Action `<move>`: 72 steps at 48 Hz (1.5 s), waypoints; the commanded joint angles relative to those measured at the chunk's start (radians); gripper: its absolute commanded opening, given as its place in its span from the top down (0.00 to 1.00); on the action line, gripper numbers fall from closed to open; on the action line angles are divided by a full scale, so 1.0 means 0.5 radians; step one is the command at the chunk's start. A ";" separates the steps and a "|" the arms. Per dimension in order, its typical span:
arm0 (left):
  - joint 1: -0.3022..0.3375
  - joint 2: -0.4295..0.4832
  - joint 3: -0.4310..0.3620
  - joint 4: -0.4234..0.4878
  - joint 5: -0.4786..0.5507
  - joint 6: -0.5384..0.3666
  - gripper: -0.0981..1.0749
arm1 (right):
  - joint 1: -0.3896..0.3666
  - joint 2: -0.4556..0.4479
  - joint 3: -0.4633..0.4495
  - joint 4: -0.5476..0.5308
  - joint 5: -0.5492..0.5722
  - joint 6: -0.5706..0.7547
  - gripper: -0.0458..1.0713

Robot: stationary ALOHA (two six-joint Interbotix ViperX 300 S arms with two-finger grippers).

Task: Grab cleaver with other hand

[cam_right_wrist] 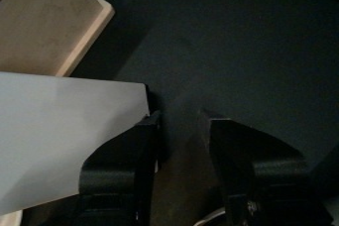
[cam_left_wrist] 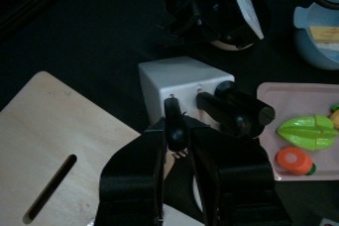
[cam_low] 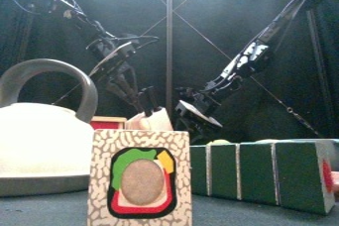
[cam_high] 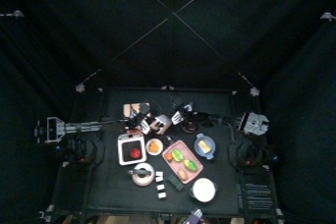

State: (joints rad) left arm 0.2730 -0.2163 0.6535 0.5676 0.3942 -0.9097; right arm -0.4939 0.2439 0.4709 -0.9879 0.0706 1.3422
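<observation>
A white box shows as a broad white face (cam_right_wrist: 66, 141) in the right wrist view. Its edge lies against the outer side of one jaw of my right gripper (cam_right_wrist: 183, 121). That gripper is open, and the gap between its jaws is dark and empty. The left wrist view shows a white plate (cam_left_wrist: 241, 7) slanting on the right arm, well away from my left gripper (cam_left_wrist: 173, 121). The left gripper's jaws are partly open, close to the white box (cam_left_wrist: 183, 79). From the front, the white box peeks up between the two arms. The cleaver's blade is hidden.
A wooden cutting board (cam_left_wrist: 54, 146) lies beside the white box, which has black knobs. A pink tray (cam_left_wrist: 298, 96) holds toy vegetables, and a blue bowl (cam_left_wrist: 318, 32) sits beyond it. Near the front stand a white kettle (cam_low: 47, 136), a printed box (cam_low: 139, 175) and green blocks (cam_low: 265, 170).
</observation>
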 commanded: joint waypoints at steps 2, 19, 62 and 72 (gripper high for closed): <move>-0.018 -0.049 -0.064 -0.015 0.055 0.003 0.44 | -0.003 -0.040 -0.034 0.003 -0.009 0.000 0.29; -0.117 -0.196 -0.117 -0.012 0.295 0.006 0.44 | 0.000 -0.040 -0.025 0.003 -0.009 0.003 0.29; -0.316 -0.991 0.209 0.015 0.565 0.018 0.44 | 0.003 -0.135 -0.018 0.003 0.052 0.006 0.29; -0.371 -1.166 0.371 0.055 0.445 0.025 0.44 | 0.034 -0.255 -0.012 0.043 0.098 0.009 0.29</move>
State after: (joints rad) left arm 0.1028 -0.7731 0.8268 0.5768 0.6581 -0.8974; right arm -0.4863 0.1856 0.4740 -0.9787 0.1074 1.3468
